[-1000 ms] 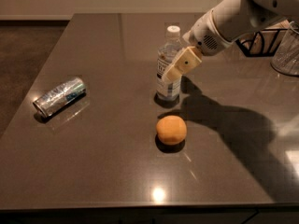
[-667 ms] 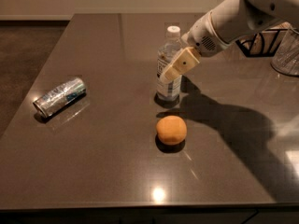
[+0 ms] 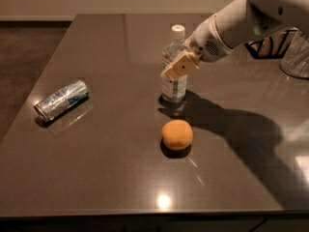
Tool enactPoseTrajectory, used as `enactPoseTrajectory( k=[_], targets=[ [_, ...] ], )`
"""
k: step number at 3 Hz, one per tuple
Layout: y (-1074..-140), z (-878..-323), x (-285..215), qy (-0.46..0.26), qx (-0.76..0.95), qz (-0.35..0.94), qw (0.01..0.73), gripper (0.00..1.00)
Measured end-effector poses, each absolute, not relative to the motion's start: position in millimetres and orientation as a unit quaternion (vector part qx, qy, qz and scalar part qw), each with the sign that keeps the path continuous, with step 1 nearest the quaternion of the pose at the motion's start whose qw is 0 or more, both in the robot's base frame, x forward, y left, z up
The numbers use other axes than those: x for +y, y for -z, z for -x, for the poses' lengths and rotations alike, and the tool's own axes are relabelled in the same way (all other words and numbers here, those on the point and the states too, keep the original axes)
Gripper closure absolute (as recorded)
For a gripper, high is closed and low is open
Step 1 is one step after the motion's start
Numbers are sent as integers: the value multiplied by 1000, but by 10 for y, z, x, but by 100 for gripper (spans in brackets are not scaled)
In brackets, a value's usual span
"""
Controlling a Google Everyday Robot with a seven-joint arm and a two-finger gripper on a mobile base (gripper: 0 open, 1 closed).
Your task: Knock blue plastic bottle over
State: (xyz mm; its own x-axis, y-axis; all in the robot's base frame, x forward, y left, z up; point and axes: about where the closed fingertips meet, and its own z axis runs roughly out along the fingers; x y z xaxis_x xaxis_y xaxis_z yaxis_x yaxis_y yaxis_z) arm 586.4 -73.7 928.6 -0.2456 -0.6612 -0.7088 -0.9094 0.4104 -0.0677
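The blue plastic bottle [image 3: 174,83] stands upright near the middle of the dark table, clear with a white cap and a blue-and-white label. My gripper [image 3: 179,66] reaches in from the upper right on a white arm. Its tan fingertip [image 3: 182,65] lies near the bottle's left edge at mid height, in front of its body. An orange [image 3: 177,134] sits on the table in front of the bottle.
A shiny silver-blue can [image 3: 62,99] lies on its side at the table's left. A clear container [image 3: 295,57] and a dark wire object [image 3: 268,45] stand at the far right. The table's front edge [image 3: 145,214] runs along the bottom.
The arm and gripper have barely moved in front of the bottle. The bottle still stands upright in the same spot.
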Motion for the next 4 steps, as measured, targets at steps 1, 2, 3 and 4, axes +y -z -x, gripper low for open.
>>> enactPoseTrajectory(
  k=[1,2,3,4],
  targets=[
    [-9306,-5862,-704,-187,767,512,339,63],
    [-9362,-5883,-756,-178,774,511,329,86],
    [-9434,-5969,-865,-147,789,517,298,100],
    [-9417,-6135,-985,-108,804,533,239,100]
  ],
)
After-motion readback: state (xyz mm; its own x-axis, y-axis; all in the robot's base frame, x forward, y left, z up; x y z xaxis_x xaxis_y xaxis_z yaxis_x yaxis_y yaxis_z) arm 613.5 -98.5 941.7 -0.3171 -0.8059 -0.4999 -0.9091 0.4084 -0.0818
